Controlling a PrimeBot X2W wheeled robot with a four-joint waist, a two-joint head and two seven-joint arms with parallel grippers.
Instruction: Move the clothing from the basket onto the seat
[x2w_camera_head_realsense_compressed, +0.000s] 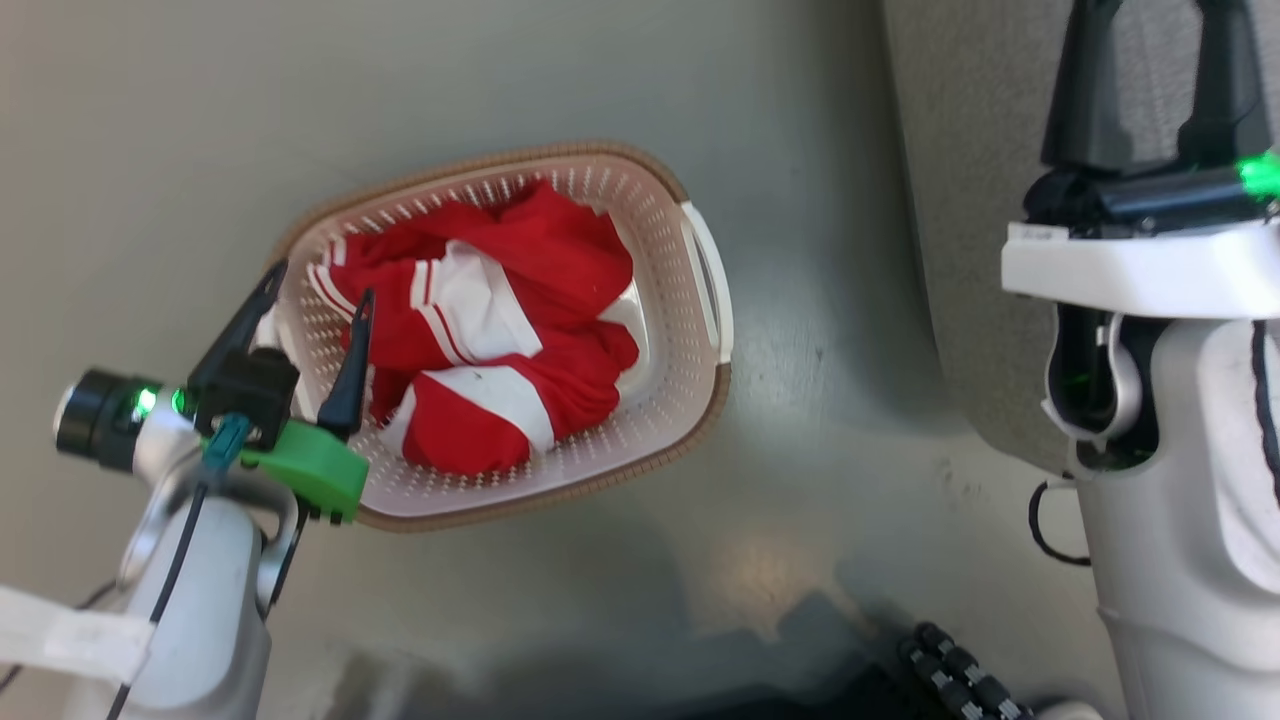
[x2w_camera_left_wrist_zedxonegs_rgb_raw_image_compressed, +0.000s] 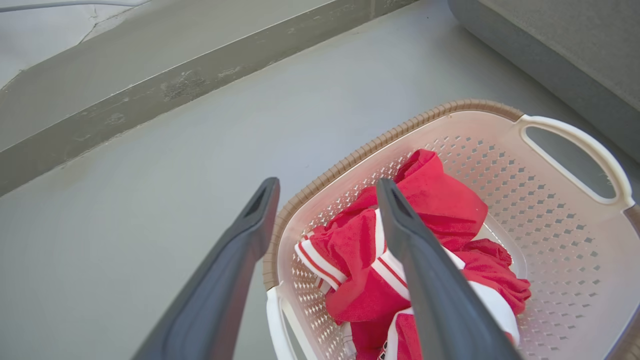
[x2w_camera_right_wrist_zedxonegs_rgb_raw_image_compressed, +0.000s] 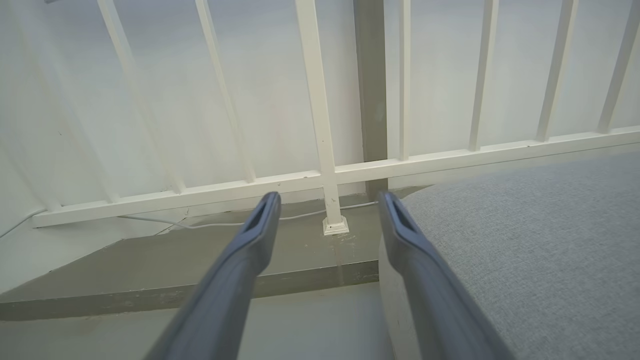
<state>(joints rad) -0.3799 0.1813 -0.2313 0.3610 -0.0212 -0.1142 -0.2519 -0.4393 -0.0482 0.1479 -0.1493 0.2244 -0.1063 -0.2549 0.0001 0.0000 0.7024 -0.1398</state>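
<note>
Two dark tapered fingers of left end effector (x2w_camera_head_realsense_compressed: 324, 280) spread wide, empty, over basket (x2w_camera_head_realsense_compressed: 672, 262) left rim. Perforated cream plastic, brown woven rim, long axis roughly left-right, white handle toward seat (x2w_camera_head_realsense_compressed: 960, 200). Soft crumpled red-white clothing (x2w_camera_head_realsense_compressed: 480, 340) inside. Right end effector (x2w_camera_right_wrist_zedxonegs_rgb_raw_image_compressed: 328, 197) wide, empty, by grey fabric seat edge.

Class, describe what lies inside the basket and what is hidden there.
Inside the basket lies the clothing: crumpled red fabric with white panels and stripes. It covers most of the bottom, so anything beneath cannot be seen.
</note>
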